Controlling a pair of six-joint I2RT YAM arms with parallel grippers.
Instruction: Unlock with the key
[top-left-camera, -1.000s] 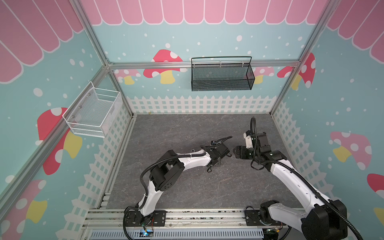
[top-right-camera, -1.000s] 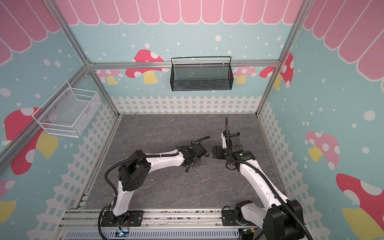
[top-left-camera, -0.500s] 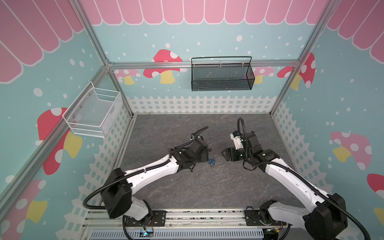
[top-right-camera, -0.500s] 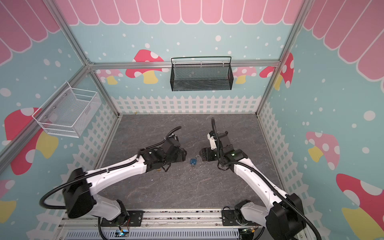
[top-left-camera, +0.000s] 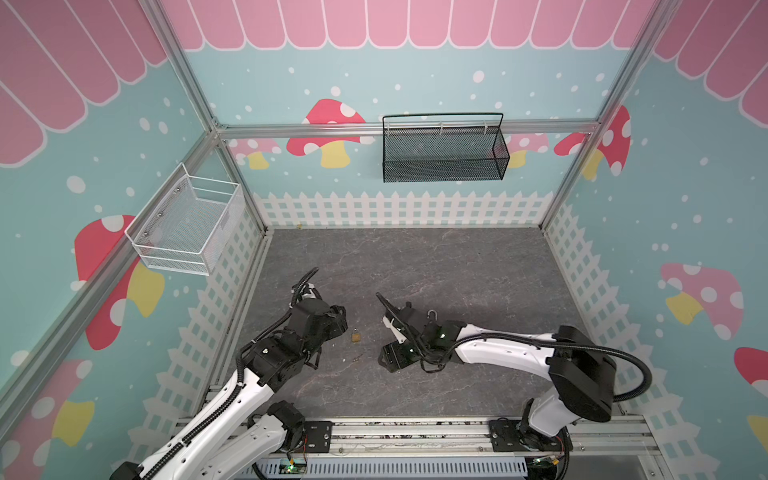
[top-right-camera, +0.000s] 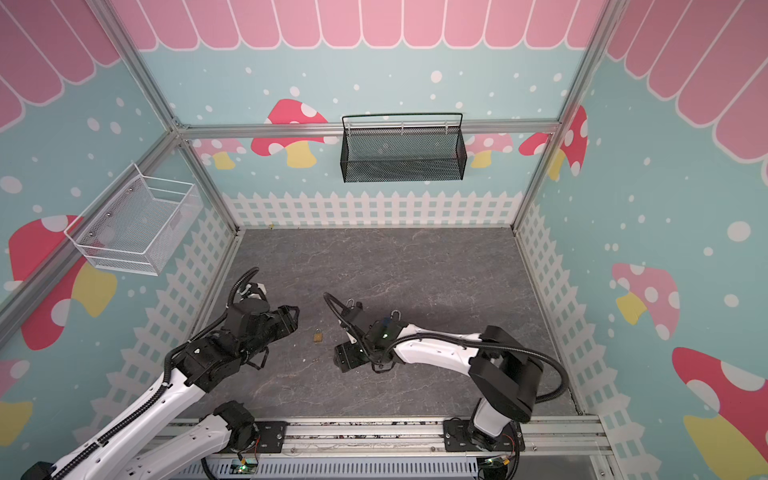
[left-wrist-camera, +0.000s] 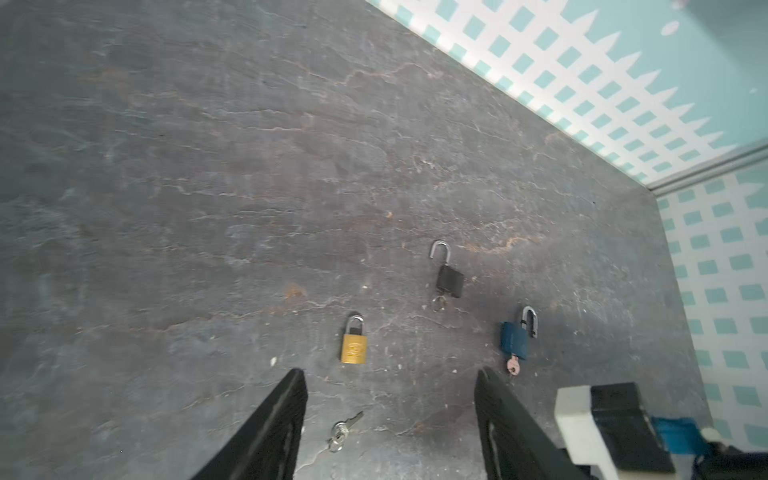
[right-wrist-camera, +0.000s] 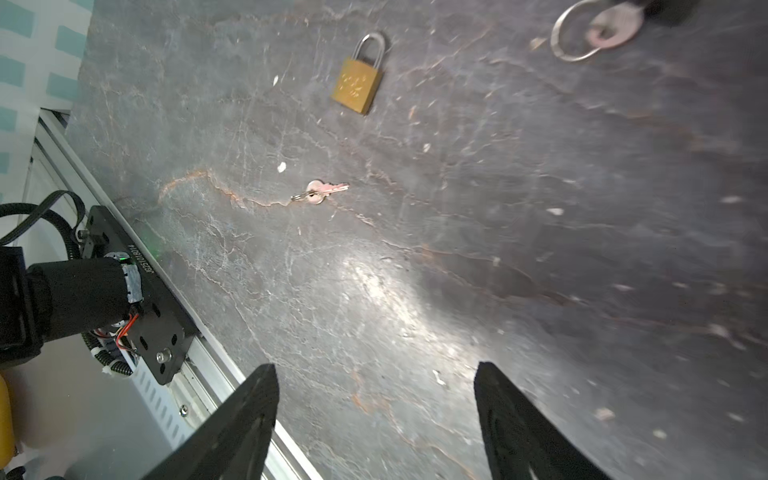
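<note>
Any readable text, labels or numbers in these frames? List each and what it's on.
"J6251018014": white print along the edge of the black base plate in the right wrist view; the digits are small, so this is a best reading.
Brass padlock: raised marks on its face, too blurred to read.
No other text can be read in any view.

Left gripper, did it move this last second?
Yes. In a top view the left gripper has drawn back leftward: it was in line with the black wire basket, now it lies left of that basket's left edge.
</note>
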